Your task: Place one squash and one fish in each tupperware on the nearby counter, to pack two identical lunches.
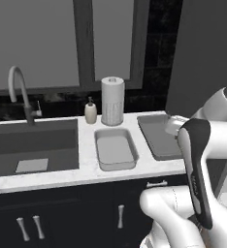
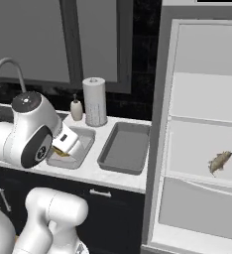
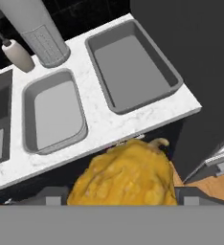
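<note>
I've got the gripper (image 3: 121, 201) clamped on a yellow squash (image 3: 123, 179), short of the counter (image 3: 104, 127) edge and both empty tupperware (image 3: 54, 115), so releasing now would probably drop it onto the floor.

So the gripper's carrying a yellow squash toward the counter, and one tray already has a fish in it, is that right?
Not quite. The gripper does hold the yellow squash, but the hand view shows both the lighter tray and the darker tray empty. The right base view shows a fish lying on a fridge shelf, not in a tray.
</note>
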Robot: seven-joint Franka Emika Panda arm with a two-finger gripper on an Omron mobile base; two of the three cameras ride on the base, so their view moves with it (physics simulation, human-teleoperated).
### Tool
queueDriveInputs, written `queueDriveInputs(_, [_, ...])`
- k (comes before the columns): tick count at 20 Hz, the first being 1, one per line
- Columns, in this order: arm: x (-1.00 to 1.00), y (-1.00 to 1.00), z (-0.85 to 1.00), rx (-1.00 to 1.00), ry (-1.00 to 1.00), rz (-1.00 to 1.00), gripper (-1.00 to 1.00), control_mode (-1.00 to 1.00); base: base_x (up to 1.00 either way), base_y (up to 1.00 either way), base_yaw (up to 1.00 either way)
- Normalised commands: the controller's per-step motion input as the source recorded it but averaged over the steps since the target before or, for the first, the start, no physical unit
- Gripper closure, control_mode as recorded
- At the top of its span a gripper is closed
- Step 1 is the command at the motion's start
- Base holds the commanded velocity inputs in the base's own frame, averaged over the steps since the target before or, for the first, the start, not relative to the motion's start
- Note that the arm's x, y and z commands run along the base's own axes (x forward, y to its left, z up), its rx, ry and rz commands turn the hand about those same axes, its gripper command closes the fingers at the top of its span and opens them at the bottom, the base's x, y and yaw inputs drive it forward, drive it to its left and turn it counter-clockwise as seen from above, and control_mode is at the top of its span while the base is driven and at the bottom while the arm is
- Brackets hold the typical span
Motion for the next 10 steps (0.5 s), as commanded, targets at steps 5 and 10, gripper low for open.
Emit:
queueDriveInputs(5, [0.18, 0.04, -0.06, 0.0, 0.02, 0.0, 1.0, -1.0, 0.75, -0.08, -0.03])
queueDriveInputs(10, [1.0, 0.81, -0.77, -0.08, 0.23, 0.0, 1.0, -1.0, 0.0, 0.0, 0.0])
